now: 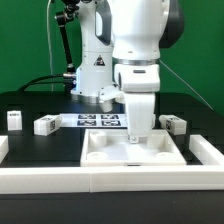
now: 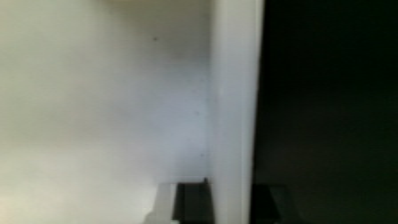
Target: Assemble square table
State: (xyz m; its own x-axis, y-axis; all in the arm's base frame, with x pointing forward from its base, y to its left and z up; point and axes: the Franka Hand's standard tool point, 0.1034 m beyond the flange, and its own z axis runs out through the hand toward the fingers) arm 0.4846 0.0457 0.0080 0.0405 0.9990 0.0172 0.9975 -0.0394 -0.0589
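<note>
The white arm (image 1: 140, 50) is seen reaching almost straight down from its base at the back edge of the bench (image 1: 45, 150), with the wrist held vertical and the gripper (image 1: 137, 132) pointed down at the rear side of the table top (image 1: 110, 151). In the wrist view a narrow white rim (image 2: 233, 100) is shown running between the two dark fingers (image 2: 189, 203). The fingers are clenched, apparently on this thin wall of the table top, though the contact itself is blurred. The table top is placed near the middle of the front edge of the bench, just behind the long white rail (image 1: 100, 182) that borders that edge. Behind it, towards the arm's base, the marker board (image 1: 100, 121) is laid flat; part of it is hidden by the gripper. Two small legs (image 1: 14, 119) (image 1: 45, 125) are set apart from each other towards the exterior view's left, one close to that edge of the bench. A third leg (image 1: 172, 123) is found towards the exterior view's right, near the rear corner of the table top. The white piece seen by the arm's base is part of the robot's hand. The table top is a white square tray with a raised rim, lying open side up.
</note>
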